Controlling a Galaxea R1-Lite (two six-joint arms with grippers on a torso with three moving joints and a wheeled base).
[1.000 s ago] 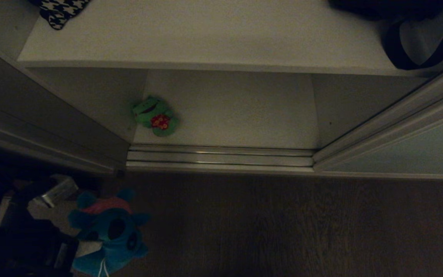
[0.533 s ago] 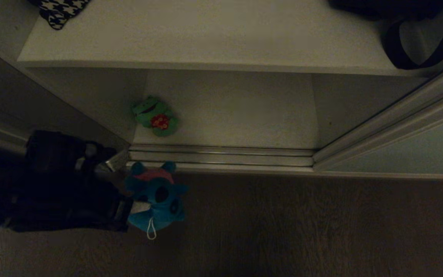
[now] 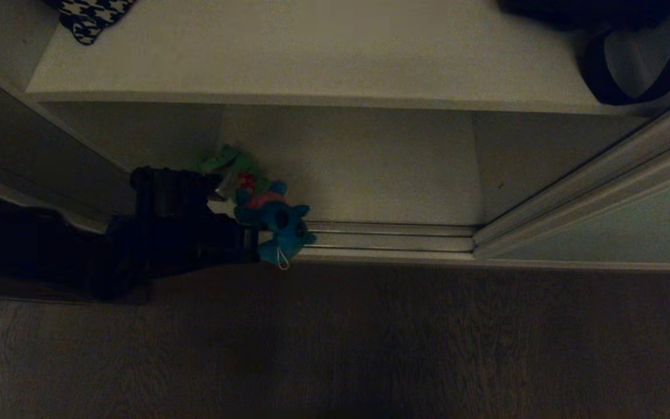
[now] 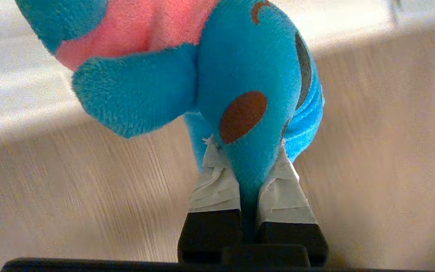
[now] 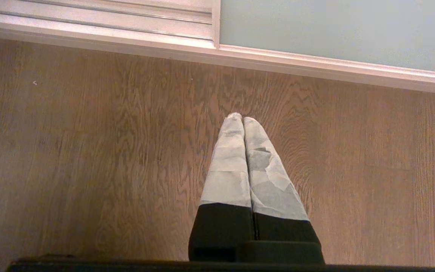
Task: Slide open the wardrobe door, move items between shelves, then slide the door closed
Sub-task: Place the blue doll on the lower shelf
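Observation:
My left gripper [image 3: 255, 237] [image 4: 248, 151] is shut on the lower end of the blue plush toy [image 3: 277, 224] [image 4: 247, 75], which has a pink patch. It holds the toy above the door track [image 3: 387, 238], at the left front of the lower shelf [image 3: 370, 169]. The green plush toy [image 3: 224, 158] lies on that shelf just behind, partly covered by the arm and the blue toy. The sliding wardrobe door [image 3: 631, 227] [image 5: 334, 26] stands slid to the right, and the opening is free. My right gripper [image 5: 240, 118] hangs shut and empty over the wooden floor, outside the head view.
The upper shelf [image 3: 312, 52] carries a houndstooth cushion [image 3: 88, 17] at its left back and a black strapped bag [image 3: 602, 41] at its right. The left side wall [image 3: 154, 151] of the lower compartment is close beside my left arm. Dark wood floor [image 3: 428, 337] lies in front.
My left arm has swung from the lower left over the floor to the wardrobe's threshold, carrying the blue toy up to the track in front of the green toy. The right arm stayed still.

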